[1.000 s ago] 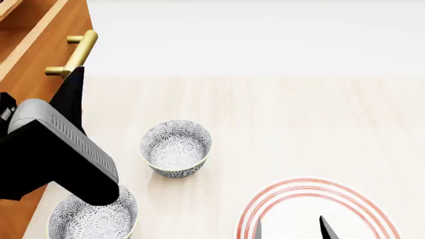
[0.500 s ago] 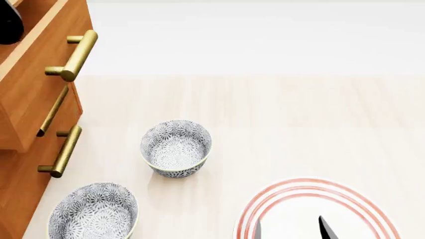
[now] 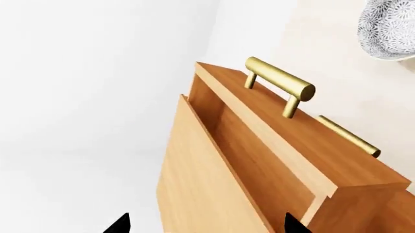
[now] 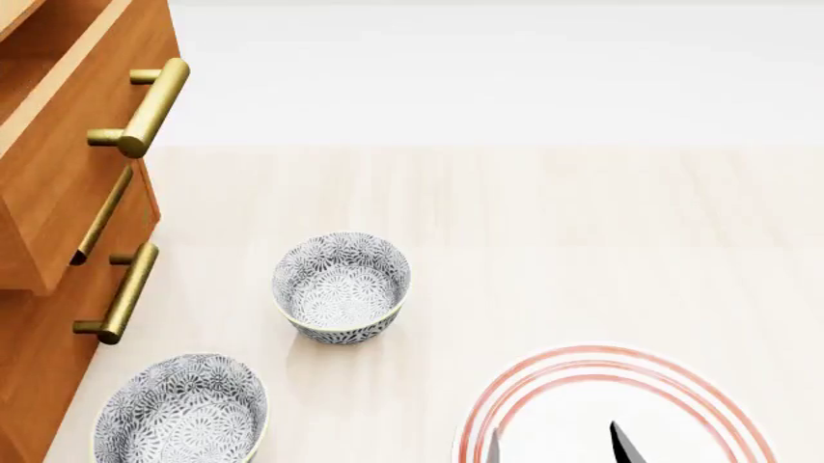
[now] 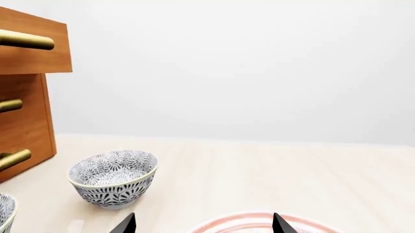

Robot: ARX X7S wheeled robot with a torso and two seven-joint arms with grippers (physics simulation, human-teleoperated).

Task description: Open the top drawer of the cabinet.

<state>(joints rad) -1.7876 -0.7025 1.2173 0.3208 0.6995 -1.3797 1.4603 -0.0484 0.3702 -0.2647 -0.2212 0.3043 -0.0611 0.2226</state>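
Observation:
The orange-brown wooden cabinet [image 4: 39,328] stands at the left edge of the head view. Its top drawer [image 4: 71,145] is pulled out past the two lower fronts, with its brass bar handle [image 4: 149,106] free. The left wrist view looks down on the cabinet top [image 3: 207,189], the open top drawer [image 3: 279,145] and its handle [image 3: 280,83]. My left gripper [image 3: 203,224] is open and empty above the cabinet top, apart from the handle; it is out of the head view. My right gripper [image 4: 554,446] is open and empty over the plate, and shows in the right wrist view [image 5: 202,224].
Two patterned bowls [image 4: 342,286] [image 4: 180,410] stand on the light table in front of the cabinet. A white plate with red rings [image 4: 721,405] lies at the front right. The lower drawers' handles [image 4: 103,214] [image 4: 123,294] show under the open drawer.
My left arm has left the head view: one second ago it was by the top drawer's handle, then a trace at the top left corner, now gone. The drawer stays pulled out.

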